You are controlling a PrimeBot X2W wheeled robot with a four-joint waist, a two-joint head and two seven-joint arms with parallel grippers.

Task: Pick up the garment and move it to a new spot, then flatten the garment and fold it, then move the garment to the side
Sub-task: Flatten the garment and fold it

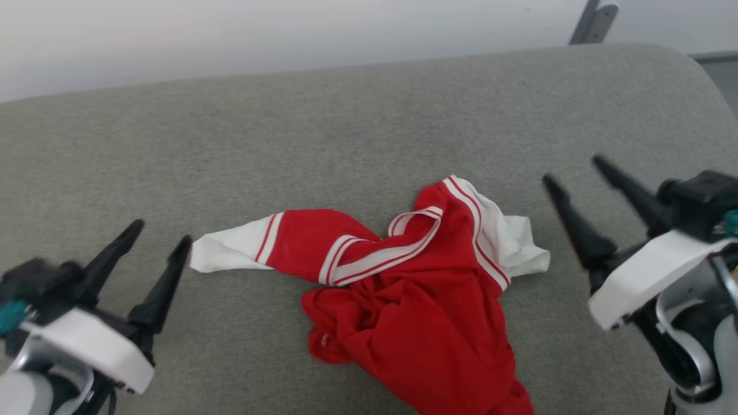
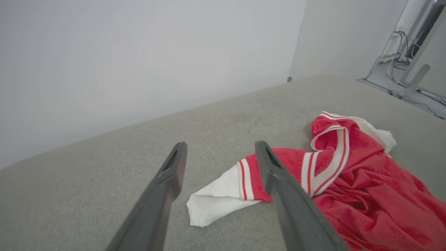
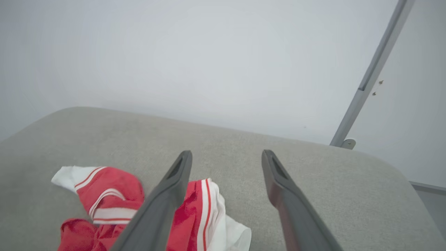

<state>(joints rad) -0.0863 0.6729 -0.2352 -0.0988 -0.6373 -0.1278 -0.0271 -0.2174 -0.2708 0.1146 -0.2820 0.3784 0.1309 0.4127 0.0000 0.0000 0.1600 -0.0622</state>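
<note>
The garment (image 1: 415,288) is a red T-shirt with white sleeves and red-and-white striped trim, lying crumpled on the grey cushioned surface (image 1: 323,132). One white sleeve (image 1: 230,251) stretches out to the left. Its red body runs off the bottom edge of the head view. My left gripper (image 1: 159,231) hovers open to the left of that sleeve, apart from it. To the right of the garment my right gripper (image 1: 573,168) is open too, holding nothing. The garment (image 2: 348,181) lies right of the left gripper (image 2: 220,148). The garment (image 3: 104,205) lies lower left of the right gripper (image 3: 226,157).
A pale wall (image 1: 230,34) stands behind the cushioned surface. A grey metal post (image 3: 373,76) rises at the back right. The surface rounds off at its right end (image 1: 700,75). Bare cushion stretches behind and left of the garment.
</note>
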